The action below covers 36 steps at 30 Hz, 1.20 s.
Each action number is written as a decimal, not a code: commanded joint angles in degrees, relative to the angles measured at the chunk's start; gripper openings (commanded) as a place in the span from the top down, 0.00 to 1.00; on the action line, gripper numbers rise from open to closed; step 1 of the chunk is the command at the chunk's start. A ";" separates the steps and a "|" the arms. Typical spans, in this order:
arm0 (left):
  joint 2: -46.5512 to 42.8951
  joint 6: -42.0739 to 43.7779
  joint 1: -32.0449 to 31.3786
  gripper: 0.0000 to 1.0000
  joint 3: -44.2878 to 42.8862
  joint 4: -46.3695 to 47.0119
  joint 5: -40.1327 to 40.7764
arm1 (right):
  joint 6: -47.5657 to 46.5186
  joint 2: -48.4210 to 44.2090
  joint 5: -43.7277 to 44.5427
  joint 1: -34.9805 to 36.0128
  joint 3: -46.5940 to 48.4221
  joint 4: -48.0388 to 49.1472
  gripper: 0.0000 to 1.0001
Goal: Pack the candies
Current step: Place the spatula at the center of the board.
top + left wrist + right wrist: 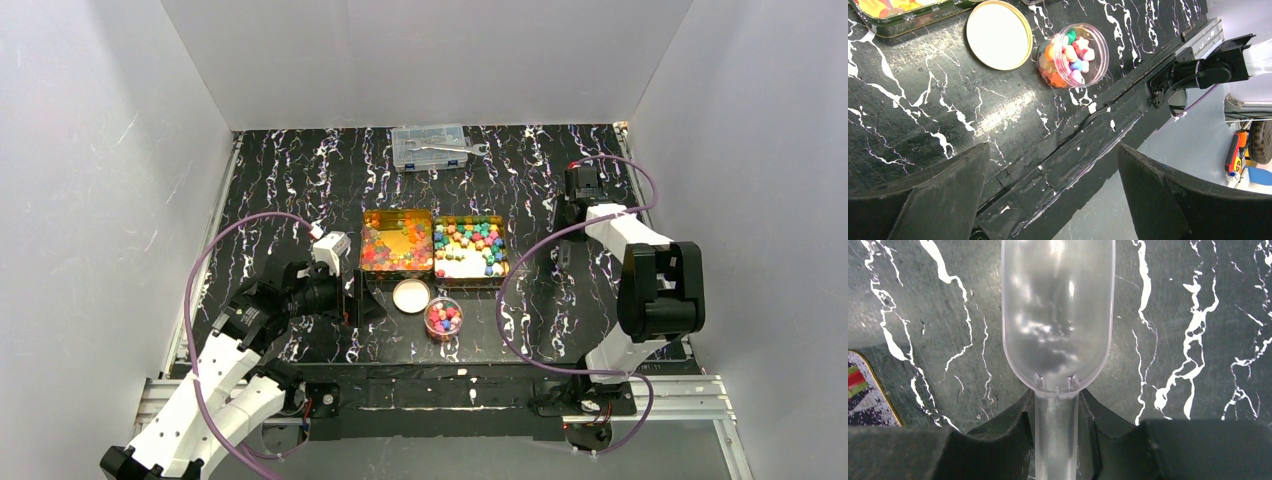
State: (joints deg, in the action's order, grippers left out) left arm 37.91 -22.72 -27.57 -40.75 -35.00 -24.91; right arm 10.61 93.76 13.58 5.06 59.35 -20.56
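Your right gripper (pixel 1056 412) has its jaws partly closed on the handle of the clear scoop (pixel 1056 325). The bowl is empty, hanging over bare table (pixel 1198 290) just right of the tins. Your left gripper (pixel 1053 157) is spread wide with nothing between the fingers. It sits high at the near edge, aimed toward the round jar (pixel 1102 60) and the loose lid (pixel 999 34) just beside it.

The candies (pixel 1071 52) sit in three places. Glossy red and orange ones fill the left tin (pixel 398 212), pastel ones lie in the right tin (pixel 456 267), and a mixed heap is in the jar, which looks close to full.

So I read this as either one last scoop or capping. If you scoop, come in low and shallow across a tin and keep the bowl level on the way over, because these beads roll. If you cap, take the lid by its rim and centre it over the jar before lowering. Take care not to nudge the light jar off its spot.
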 commanded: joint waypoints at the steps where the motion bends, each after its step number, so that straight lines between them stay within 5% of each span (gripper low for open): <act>1: 0.08 0.48 -0.22 0.02 -0.20 -0.68 -1.41 | 1.62 2.17 -1.87 -0.44 0.49 4.59 0.99; 10: 0.49 0.48 -0.15 0.02 -0.14 -0.50 -1.72 | 2.77 4.99 -1.88 -0.89 -0.35 5.98 0.94; 15: 0.90 0.48 -0.24 0.02 -0.11 -0.37 -1.97 | 3.16 3.83 -2.01 -0.93 -1.69 6.71 0.81; 24: 0.87 0.44 -0.12 0.02 -0.12 -0.42 -1.99 | 2.80 -1.87 -2.06 -0.93 -0.87 4.05 0.39; 31: 0.50 0.40 -0.12 0.02 -0.09 -0.42 -1.56 | 1.69 -7.08 -3.40 -0.84 0.25 0.69 0.27; 36: 0.15 0.18 -0.19 0.02 -0.03 -0.50 -1.20 | 1.54 -12.35 -5.89 -0.13 -1.58 -0.03 0.27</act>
State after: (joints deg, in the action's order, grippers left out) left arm 38.79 -22.72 -27.57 -40.75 -34.96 -25.98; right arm 13.04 86.39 10.11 4.51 58.26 -19.68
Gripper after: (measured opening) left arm 0.983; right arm 0.733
